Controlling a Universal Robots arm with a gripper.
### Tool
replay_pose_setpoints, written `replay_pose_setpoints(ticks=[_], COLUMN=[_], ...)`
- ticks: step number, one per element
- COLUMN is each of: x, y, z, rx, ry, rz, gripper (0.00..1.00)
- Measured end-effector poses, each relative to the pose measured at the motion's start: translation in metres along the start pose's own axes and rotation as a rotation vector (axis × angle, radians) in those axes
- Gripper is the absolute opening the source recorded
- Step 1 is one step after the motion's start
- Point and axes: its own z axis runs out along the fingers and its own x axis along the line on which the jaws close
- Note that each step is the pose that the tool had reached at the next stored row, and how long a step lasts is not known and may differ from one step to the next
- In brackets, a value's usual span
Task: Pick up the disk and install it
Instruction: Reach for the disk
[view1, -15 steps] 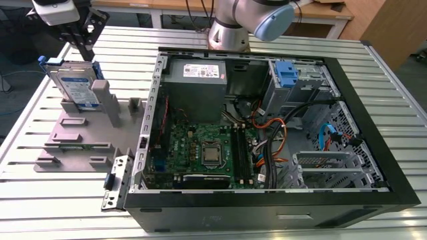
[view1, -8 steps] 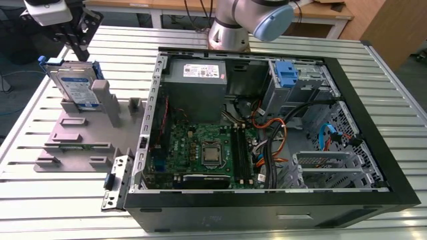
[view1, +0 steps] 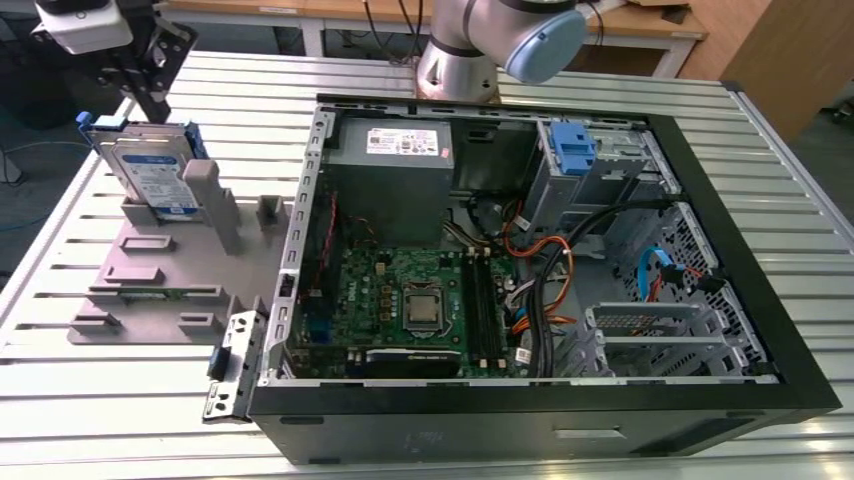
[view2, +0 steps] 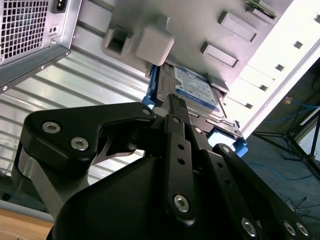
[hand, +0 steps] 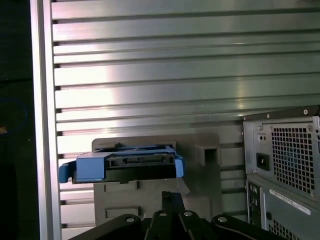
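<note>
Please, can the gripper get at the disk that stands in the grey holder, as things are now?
Probably yes. The gripper hangs just above the disk, which stands upright in the grey holder. Nothing lies between them, and its top edge is uncovered.

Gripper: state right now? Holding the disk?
Gripper: closed, holding nothing. It hangs just above the disk, which stands upright in the grey holder.

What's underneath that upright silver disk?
A grey stand on the slatted table holds the disk upright; the disk's bottom edge is hidden by the stand.
</note>
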Motion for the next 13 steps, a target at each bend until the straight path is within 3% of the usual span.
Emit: replay_pose_setpoints(ticks=[9, 13], x=[0.0011, 0.0012], y=[0.0, 0.0], z=[0.0004, 0.0006], rx=[0.0001, 0.0008], ry=[0.0002, 0.0085], rz=[0.0, 0.0], gripper=[0.11, 0.11])
